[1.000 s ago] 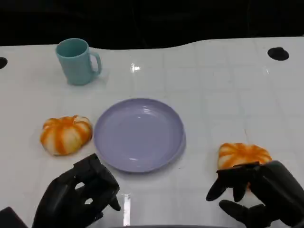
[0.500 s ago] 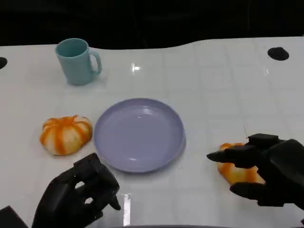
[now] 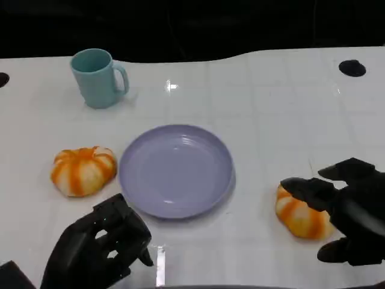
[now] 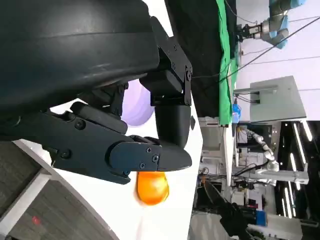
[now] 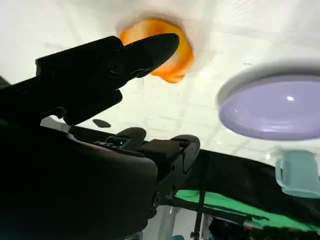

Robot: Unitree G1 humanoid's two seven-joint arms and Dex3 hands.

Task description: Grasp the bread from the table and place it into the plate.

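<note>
A lilac plate sits in the middle of the white tabletop, and everything else is placed from it here. To the plate's right, near its rim but not touching it, lies an orange-and-white striped bread roll, shaped rather like a small pumpkin. The right hand is at this roll: its black fingers reach over the top of the bread from the far side away from the plate, and a lower finger shows at the roll's near edge. The fingers are spread apart and held above the bread. They do not press on it; in the right wrist view one finger crosses in front of the roll, with the plate beyond it.

To the plate's left, just beside its rim, lies a second striped bread roll of the same kind, untouched. The left hand hovers on the near side of the plate, below that second roll, its fingers loosely curled inward with nothing in them. Behind the plate and to its left stands a teal mug, upright, with its handle turned toward the plate's side.
</note>
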